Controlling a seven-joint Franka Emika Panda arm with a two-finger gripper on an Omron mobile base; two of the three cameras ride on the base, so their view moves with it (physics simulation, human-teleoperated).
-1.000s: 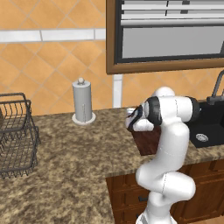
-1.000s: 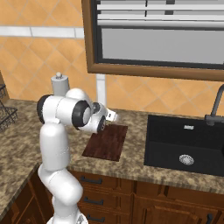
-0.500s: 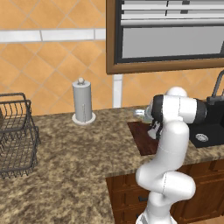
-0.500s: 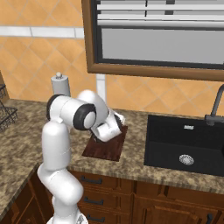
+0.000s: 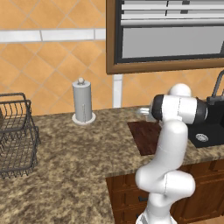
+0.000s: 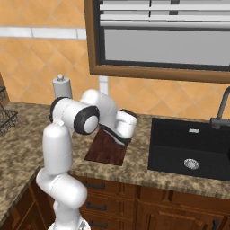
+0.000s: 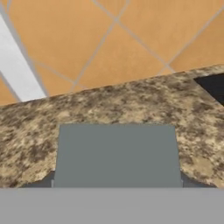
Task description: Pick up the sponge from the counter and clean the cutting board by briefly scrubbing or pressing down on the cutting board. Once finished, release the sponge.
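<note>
My gripper's jaws are closed on the sponge. The sponge (image 7: 117, 154) is held in my gripper, its grey-green top above the counter (image 7: 131, 105), near the tiled wall. To scrub well, I judge I should keep hold of the pad and bring it down onto the cutting board. The cutting board (image 6: 107, 150) lies just below and behind my wrist.
</note>
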